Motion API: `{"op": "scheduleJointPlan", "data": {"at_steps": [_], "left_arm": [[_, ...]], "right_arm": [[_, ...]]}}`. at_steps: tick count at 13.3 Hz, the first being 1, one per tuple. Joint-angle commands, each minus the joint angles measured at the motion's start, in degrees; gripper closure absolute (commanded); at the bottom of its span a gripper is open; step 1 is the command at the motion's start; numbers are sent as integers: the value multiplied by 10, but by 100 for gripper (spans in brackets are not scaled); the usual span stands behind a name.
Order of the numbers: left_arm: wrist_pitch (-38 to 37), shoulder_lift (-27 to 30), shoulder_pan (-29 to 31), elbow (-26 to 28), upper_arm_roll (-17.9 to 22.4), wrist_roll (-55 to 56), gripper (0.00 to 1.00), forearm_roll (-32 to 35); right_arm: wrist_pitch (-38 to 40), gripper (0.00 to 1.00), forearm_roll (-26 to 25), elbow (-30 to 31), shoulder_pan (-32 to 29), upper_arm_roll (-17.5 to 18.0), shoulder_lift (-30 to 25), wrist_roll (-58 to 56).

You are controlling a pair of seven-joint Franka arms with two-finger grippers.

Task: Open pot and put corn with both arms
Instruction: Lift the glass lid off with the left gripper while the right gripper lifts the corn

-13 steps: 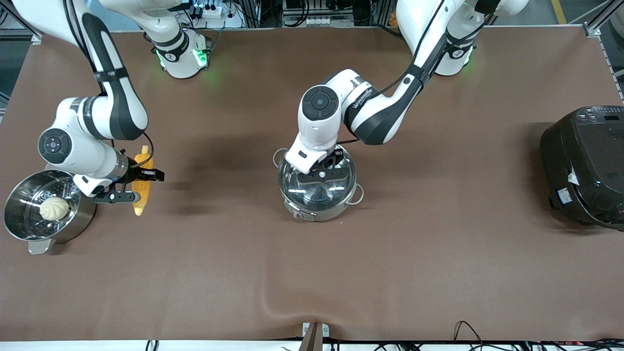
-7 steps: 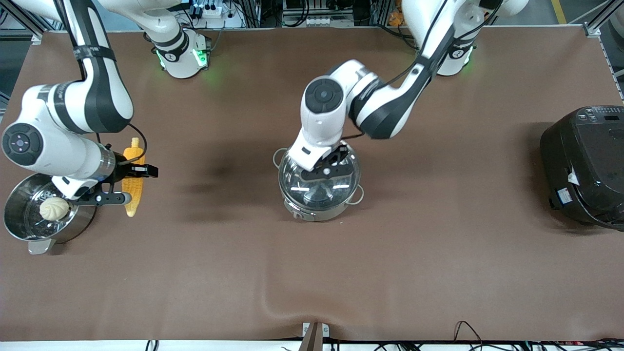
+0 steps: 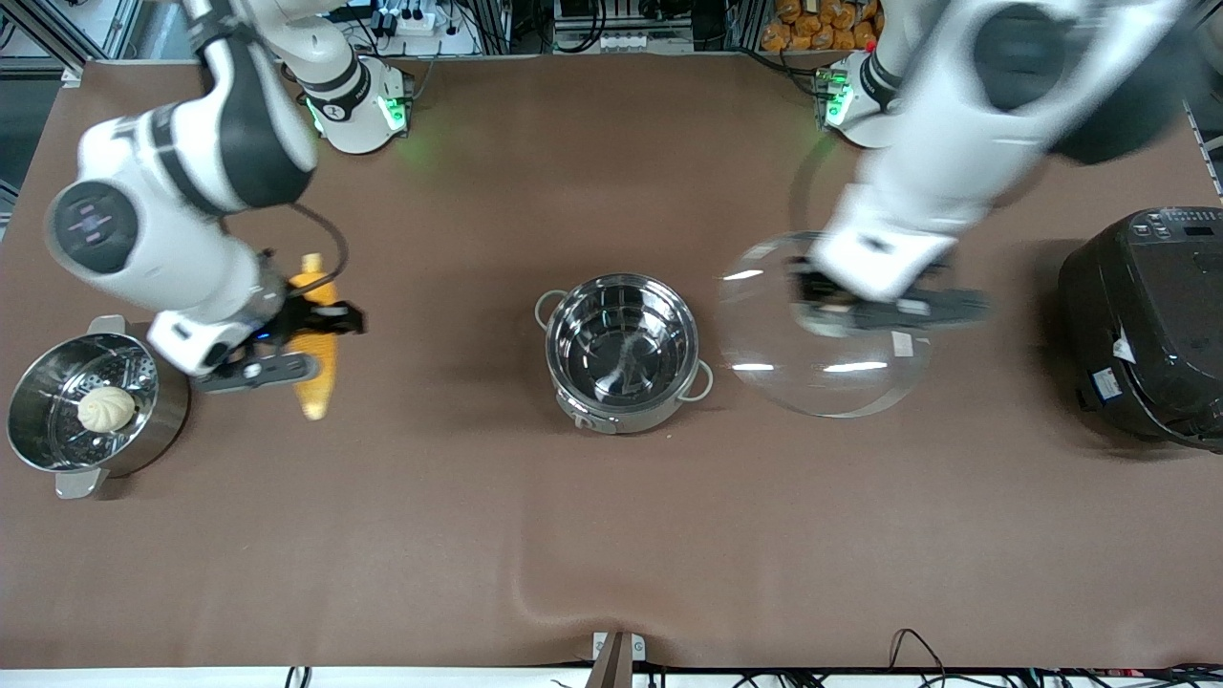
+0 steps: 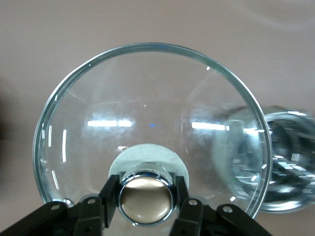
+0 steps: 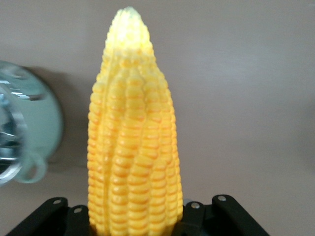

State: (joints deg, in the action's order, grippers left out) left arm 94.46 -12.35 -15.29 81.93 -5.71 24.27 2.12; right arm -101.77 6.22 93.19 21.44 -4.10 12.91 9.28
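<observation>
The steel pot (image 3: 621, 349) stands open and empty at the table's middle. My left gripper (image 3: 841, 311) is shut on the lid's copper-coloured knob (image 4: 146, 196) and holds the clear glass lid (image 3: 822, 373) in the air, over the table between the pot and the black cooker. In the left wrist view the lid (image 4: 147, 113) fills the frame and the pot (image 4: 290, 167) shows at the edge. My right gripper (image 3: 311, 344) is shut on the yellow corn (image 3: 315, 392) and holds it over the table between the steamer pot and the pot. In the right wrist view the corn (image 5: 133, 147) stands between the jaws and the pot's handle (image 5: 29, 167) shows at the edge.
A steel steamer pot (image 3: 38, 449) with a pale bun (image 3: 105, 408) in it stands at the right arm's end. A big black cooker (image 3: 1147, 325) stands at the left arm's end.
My left gripper has lifted the lid off the pot and carried it toward the cooker. My right gripper has moved with the corn a little toward the pot.
</observation>
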Motion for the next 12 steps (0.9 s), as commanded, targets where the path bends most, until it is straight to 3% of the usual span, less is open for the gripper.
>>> {"op": "scheduleJointPlan", "data": {"at_steps": [1,5,10,12], "left_arm": [[89,56,69,148,-11,-65,100,0],[241,51,98,298,-9,-64,100,9],[409,13,126,444,-10,-56,100,9],[426,-12,136,453,-11,-56,100,9]], "right_arm": [[11,100,20,-64,52,-6,30,80],[-1,100,43,-98,111,-6,90,156],[-116,100,50,-133,207,-7,176,261],[-120,100,47,-131,222,-7,205,263]]}}
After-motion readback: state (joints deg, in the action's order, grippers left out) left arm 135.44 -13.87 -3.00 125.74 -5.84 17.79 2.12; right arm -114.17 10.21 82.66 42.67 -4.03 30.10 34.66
